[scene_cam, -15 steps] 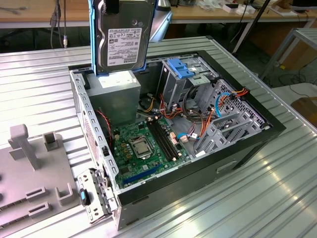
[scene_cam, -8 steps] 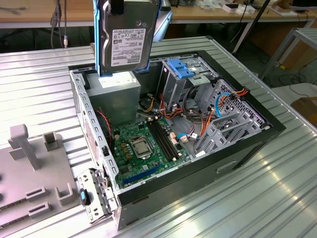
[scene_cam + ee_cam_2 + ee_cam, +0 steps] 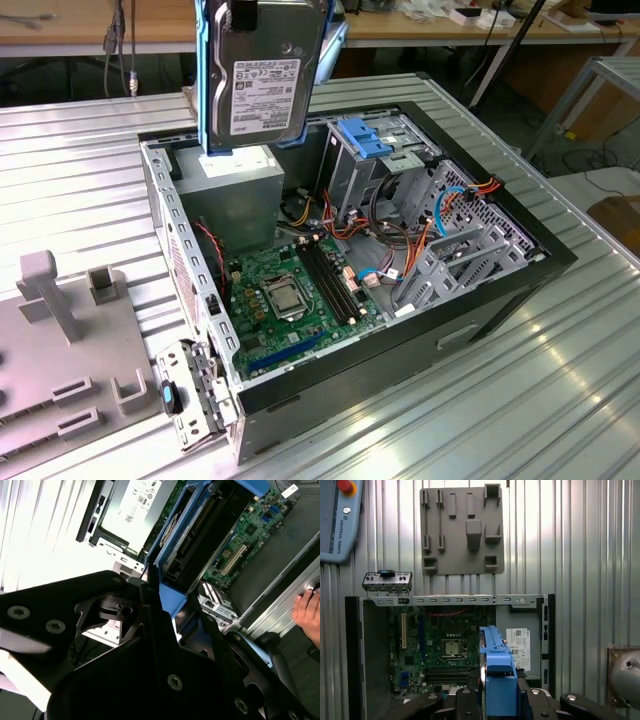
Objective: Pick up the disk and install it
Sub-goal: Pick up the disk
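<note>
Exterior view: the disk (image 3: 262, 85) is at top centre of the frame, hanging upright with its label facing the camera. It sits above the power supply (image 3: 235, 190) end of the open case (image 3: 400, 345), and I see no contact with either. The pincer (image 3: 245, 12) has it by the upper edge, right at the frame's top border.

First wrist view: the pincer (image 3: 499, 695) is pinching the disk (image 3: 497, 655) across its blue rails, black fingers (image 3: 465, 702) on both sides. The disk is edge-on to the camera, with the motherboard (image 3: 445, 650) behind it. Not installed yet.

Risks as I judge them:
- The grip is on one end only, with most of the drive hanging free. The rails are plastic, so a jolt could let it slip or swing. A drop would land it on the power supply or the motherboard (image 3: 290, 290).
- The drive cage (image 3: 405, 150) with the blue latch (image 3: 365, 135) is right of the disk in the frame. Orange and blue cables (image 3: 400, 240) lie just beside the cage and could snag a rail.
- If the rails go in skewed, they could jam in the cage.
- Second wrist view: a person's hand (image 3: 307, 612) is beyond the case wall, well away from the disk (image 3: 200, 535). Someone coming close to the arm is a pinch hazard.

The case rests unclamped on the ribbed worktop (image 3: 80, 160), as far as I can tell. A push could shift it.
</note>
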`<state>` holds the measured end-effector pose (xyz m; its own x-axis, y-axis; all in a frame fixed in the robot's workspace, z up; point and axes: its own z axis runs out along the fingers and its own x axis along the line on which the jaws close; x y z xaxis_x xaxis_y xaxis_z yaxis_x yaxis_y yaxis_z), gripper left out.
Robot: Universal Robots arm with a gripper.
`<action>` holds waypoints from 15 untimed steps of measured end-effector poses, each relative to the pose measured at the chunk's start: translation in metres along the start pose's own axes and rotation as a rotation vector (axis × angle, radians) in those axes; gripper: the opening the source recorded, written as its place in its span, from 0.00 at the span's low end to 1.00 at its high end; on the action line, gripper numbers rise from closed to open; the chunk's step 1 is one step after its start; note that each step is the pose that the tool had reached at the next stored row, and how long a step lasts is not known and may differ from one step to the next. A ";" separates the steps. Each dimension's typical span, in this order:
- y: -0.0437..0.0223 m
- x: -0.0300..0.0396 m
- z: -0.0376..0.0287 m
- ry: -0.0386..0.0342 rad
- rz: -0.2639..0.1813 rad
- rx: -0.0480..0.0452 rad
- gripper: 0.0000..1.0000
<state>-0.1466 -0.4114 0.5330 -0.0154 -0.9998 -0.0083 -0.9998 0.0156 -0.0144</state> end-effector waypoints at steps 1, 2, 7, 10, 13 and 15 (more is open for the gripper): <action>-0.0011 0.0000 0.0000 0.0000 0.000 0.0000 0.37; -0.0018 0.0001 0.0000 0.0000 0.000 0.0000 0.37; -0.0068 0.0002 0.0001 0.0000 0.000 0.0000 0.37; -0.0098 0.0002 0.0001 0.0000 0.000 0.0000 0.37; -0.0137 0.0004 0.0002 0.0000 0.000 0.0000 0.37; -0.0152 0.0025 0.0002 0.0000 0.000 0.0000 0.37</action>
<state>-0.1314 -0.4142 0.5330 -0.0154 -0.9998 -0.0083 -0.9998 0.0155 -0.0144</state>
